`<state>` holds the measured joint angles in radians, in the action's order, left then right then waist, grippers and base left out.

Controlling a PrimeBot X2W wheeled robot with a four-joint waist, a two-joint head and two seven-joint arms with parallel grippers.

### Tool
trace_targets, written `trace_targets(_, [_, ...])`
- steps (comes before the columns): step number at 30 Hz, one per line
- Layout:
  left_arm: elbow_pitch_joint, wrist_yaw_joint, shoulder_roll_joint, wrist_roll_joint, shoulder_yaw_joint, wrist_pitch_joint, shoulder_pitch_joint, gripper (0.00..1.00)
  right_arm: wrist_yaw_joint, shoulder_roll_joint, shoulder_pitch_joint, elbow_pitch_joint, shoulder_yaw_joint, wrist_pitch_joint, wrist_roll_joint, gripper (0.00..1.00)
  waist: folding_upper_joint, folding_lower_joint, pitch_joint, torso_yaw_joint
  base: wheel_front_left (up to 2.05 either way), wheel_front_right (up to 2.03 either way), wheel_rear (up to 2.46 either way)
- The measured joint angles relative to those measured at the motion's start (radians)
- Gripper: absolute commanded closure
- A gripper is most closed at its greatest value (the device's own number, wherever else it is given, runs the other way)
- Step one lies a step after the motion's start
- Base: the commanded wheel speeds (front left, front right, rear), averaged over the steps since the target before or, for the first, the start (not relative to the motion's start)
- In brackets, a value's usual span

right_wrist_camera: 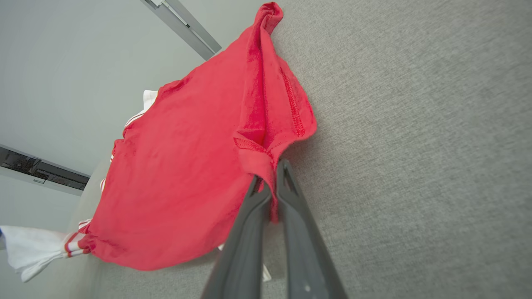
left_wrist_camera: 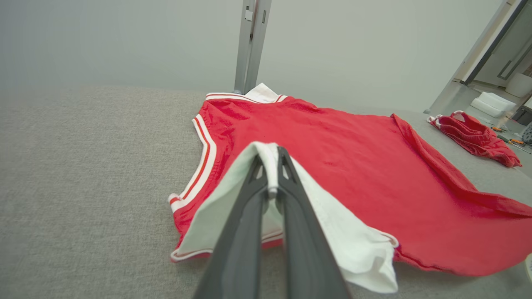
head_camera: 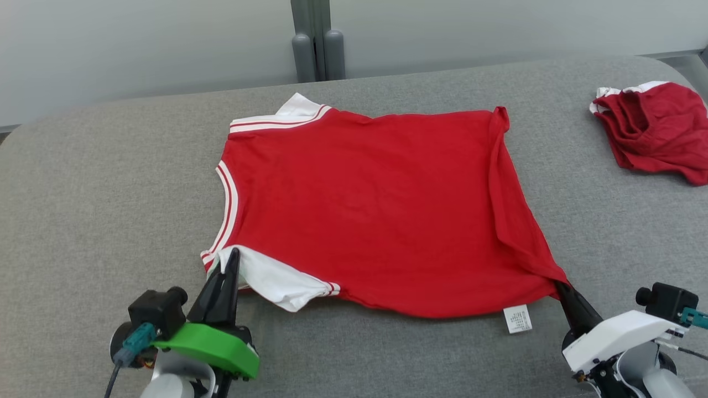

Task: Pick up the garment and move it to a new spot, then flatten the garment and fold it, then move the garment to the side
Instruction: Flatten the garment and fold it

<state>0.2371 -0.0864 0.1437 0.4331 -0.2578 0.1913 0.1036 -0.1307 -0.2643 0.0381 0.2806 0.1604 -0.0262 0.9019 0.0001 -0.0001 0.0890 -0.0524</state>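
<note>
Left gripper [head_camera: 233, 257] sits at 7 o'clock in the head view, its long dark fingers [left_wrist_camera: 245, 232] pressed together and pointing to 12 o'clock, pinched on a white sleeve of the red jersey [head_camera: 376, 210]; green wrist housing [head_camera: 213, 345] lies low behind them. Right gripper [head_camera: 560, 286] sits at 4 o'clock, fingers [right_wrist_camera: 299, 241] closed, aimed toward 11 o'clock, clamped on the jersey's near corner. Its white wrist housing [head_camera: 614, 331] is tilted up to 2 o'clock.
</note>
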Motion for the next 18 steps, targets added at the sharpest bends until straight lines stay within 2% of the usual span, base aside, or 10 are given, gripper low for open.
trace_targets(8, [0.146, -0.020, 0.023, -0.011, -0.019, -0.013, 0.193, 1.00, 0.000, 0.024, 0.113, 0.008, -0.032, 0.076, -0.016, 1.00, 0.0000, 0.0000, 0.040, -0.019, 0.00, 0.00, 0.00])
trace_targets(18, [0.377, -0.037, 0.031, -0.022, -0.071, 0.005, 0.435, 1.00, 0.000, 0.025, 0.305, 0.110, -0.048, 0.119, -0.071, 1.00, 0.0000, 0.0000, 0.101, -0.036, 0.00, 0.00, 0.00])
